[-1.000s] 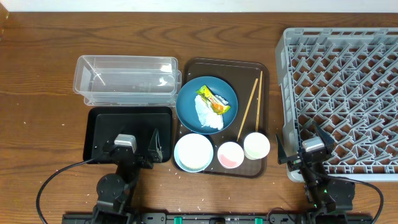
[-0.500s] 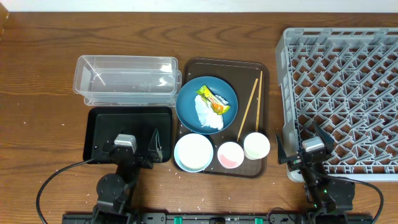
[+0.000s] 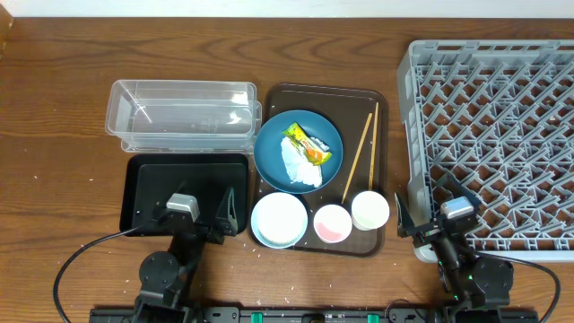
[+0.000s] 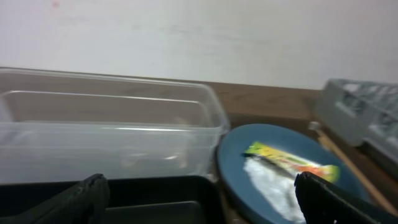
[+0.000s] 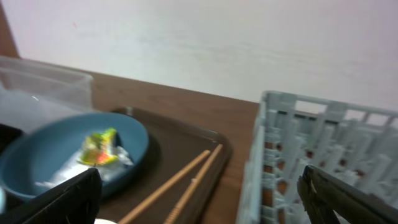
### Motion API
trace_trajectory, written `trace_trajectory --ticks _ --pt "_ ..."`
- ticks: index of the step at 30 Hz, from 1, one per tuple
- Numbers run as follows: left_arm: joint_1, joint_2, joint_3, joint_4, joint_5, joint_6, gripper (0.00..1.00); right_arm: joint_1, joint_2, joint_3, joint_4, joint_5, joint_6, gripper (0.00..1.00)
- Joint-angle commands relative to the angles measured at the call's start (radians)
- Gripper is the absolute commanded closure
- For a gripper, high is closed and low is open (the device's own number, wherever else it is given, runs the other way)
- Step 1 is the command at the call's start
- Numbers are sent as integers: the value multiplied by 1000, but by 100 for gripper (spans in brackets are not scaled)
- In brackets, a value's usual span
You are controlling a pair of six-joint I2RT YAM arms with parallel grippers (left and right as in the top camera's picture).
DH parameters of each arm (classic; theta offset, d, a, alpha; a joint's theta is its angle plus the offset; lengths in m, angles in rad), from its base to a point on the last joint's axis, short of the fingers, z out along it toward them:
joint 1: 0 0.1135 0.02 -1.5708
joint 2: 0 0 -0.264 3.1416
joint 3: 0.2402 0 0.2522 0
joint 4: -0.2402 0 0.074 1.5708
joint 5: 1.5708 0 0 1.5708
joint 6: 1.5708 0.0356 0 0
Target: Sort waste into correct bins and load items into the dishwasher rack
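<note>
Quick count: one blue plate (image 3: 327, 135) on the brown tray (image 3: 359, 100), carrying one tissue (image 3: 299, 168) and one wrapper (image 3: 308, 144). Two chopsticks (image 3: 360, 159) lie at the plate's 3 o'clock. One white bowl (image 3: 279, 219), one pink cup (image 3: 333, 222) and one white cup (image 3: 369, 210) sit along the tray's 6 o'clock edge. At its 9 o'clock are a clear tub (image 3: 182, 115) and a black bin (image 3: 148, 179), and one rack (image 3: 493, 117) is at 3 o'clock. The left claw (image 4: 199, 186) and right claw (image 5: 200, 180) are both spread wide, gripping nothing.

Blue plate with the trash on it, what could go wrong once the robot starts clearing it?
The snack wrapper lies against the crumpled tissue, so one pinch may lift both into one bin. The chopsticks lie flat on the brown tray beside the blue plate, likely hard to pinch.
</note>
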Motion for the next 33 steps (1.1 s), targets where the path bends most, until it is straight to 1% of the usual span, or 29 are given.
trace_trajectory --ticks 1,4,8,12,13,14,15,17,18,20,21,23,24,26,29,32,33 --pt "5 26 74 2 93 -78 2 -9 9 87 -2 -52 125 1" --pt "5 115 194 -78 100 -83 2 -9 66 208 -69 -27 125 1" --pt "5 335 444 -296 144 -84 2 -9 233 408 -189 -19 125 1" --pt "4 599 706 -554 268 -83 2 -9 466 639 -378 -18 125 1" --pt "4 655 758 -598 319 -83 2 -9 532 701 -436 -18 125 1" --pt "3 715 809 -637 400 -83 2 -9 599 763 -492 -23 125 1" --pt "3 760 844 -659 460 -82 2 -9 654 814 -534 -41 125 1" --pt "3 840 887 -672 520 -87 2 -9 768 915 -595 -104 125 1" --pt "3 871 895 -674 561 -108 2 -9 823 964 -616 -142 125 1" --pt "3 930 895 -673 662 -147 2 -9 903 1032 -636 -225 126 1" --pt "3 955 895 -673 686 -146 2 -9 936 1060 -637 -291 126 1" --pt "-14 1015 895 -697 683 -145 2 -9 990 1095 -637 -431 125 1" --pt "-28 1040 895 -719 660 -146 2 -9 1007 1100 -637 -468 125 1" --pt "-72 1089 895 -772 575 -146 2 -10 1033 1100 -637 -481 125 1" --pt "-169 1154 895 -842 386 -146 10 -10 1068 1100 -649 -403 151 1" --pt "-277 1213 895 -860 208 -154 17 -10 1101 1100 -719 -195 257 1" --pt "-313 1233 895 -859 153 -169 18 -10 1113 1100 -763 -100 292 1"
